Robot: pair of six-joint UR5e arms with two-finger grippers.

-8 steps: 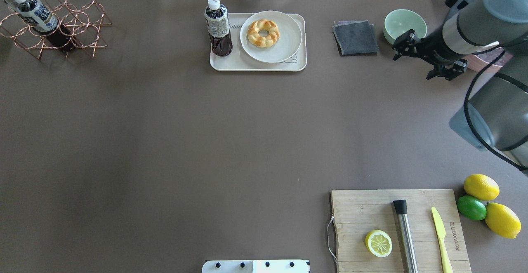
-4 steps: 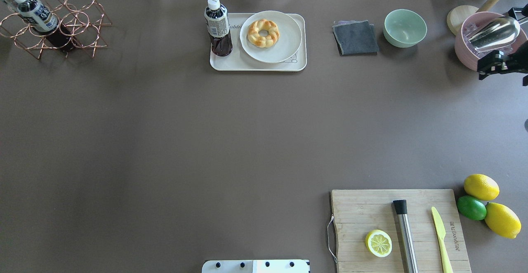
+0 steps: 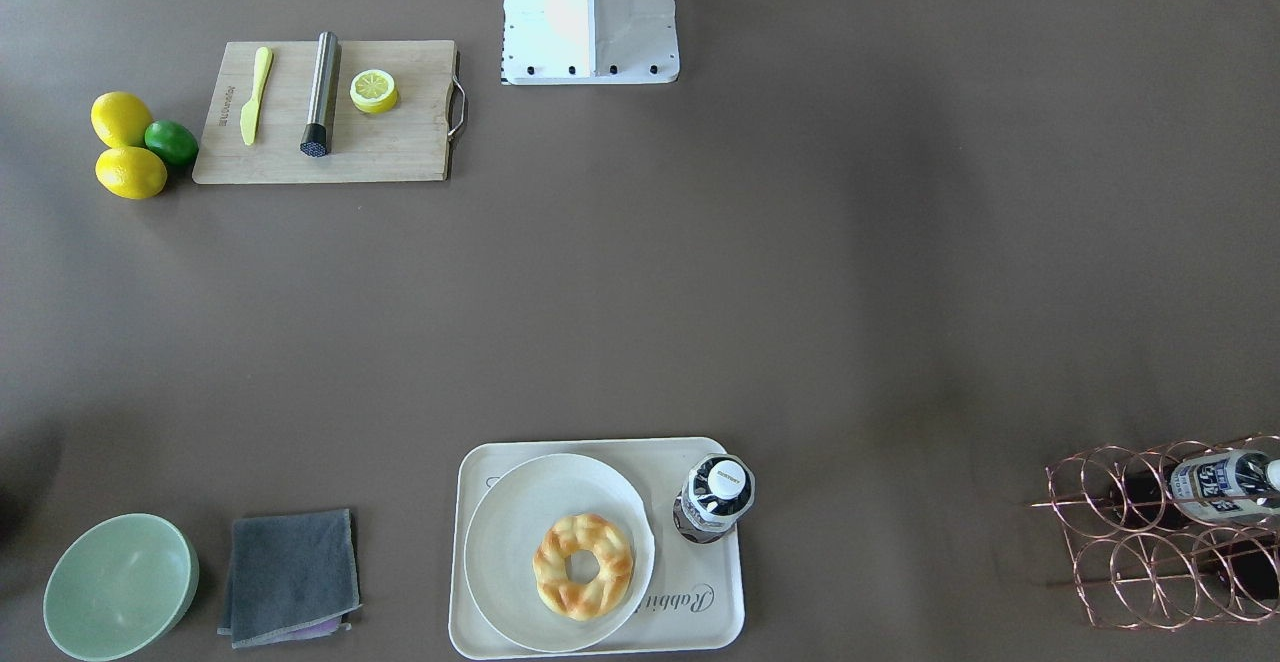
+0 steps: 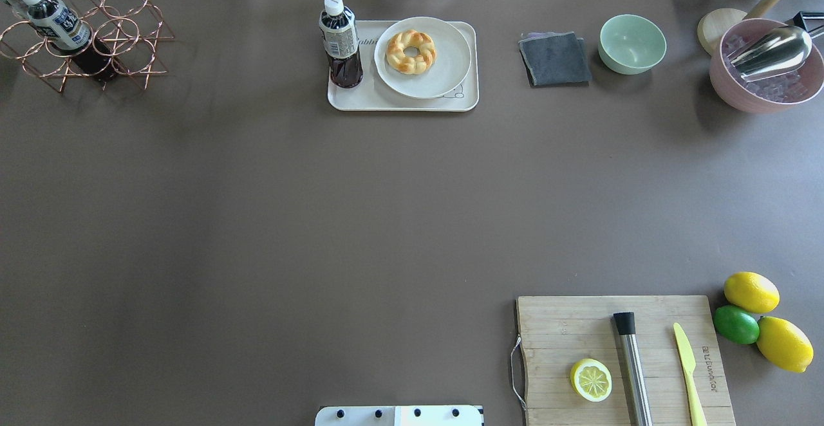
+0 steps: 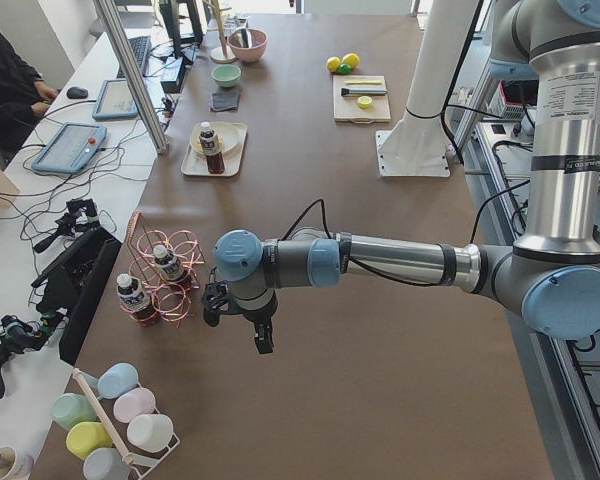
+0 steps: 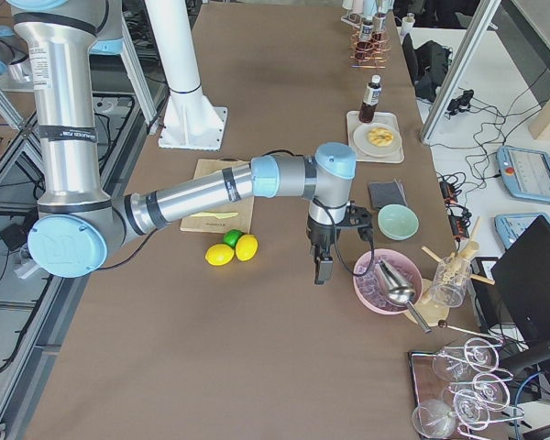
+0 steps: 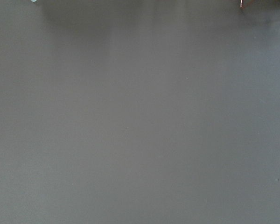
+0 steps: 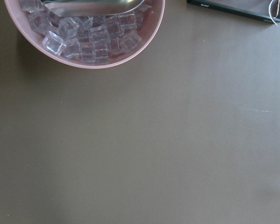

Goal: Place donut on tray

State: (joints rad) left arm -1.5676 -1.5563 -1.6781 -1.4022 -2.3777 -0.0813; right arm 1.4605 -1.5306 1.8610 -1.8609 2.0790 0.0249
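Golden donut [image 4: 411,51] rests on plate [image 4: 452,65] atop tray [image 4: 360,99]

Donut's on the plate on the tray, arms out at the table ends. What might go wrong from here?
The donut lies on the plate, not the tray itself, so placement may not count. A re-grasp might tip the upright bottle beside the plate. The right tool hangs near the ice bowl; a swing might clip it.
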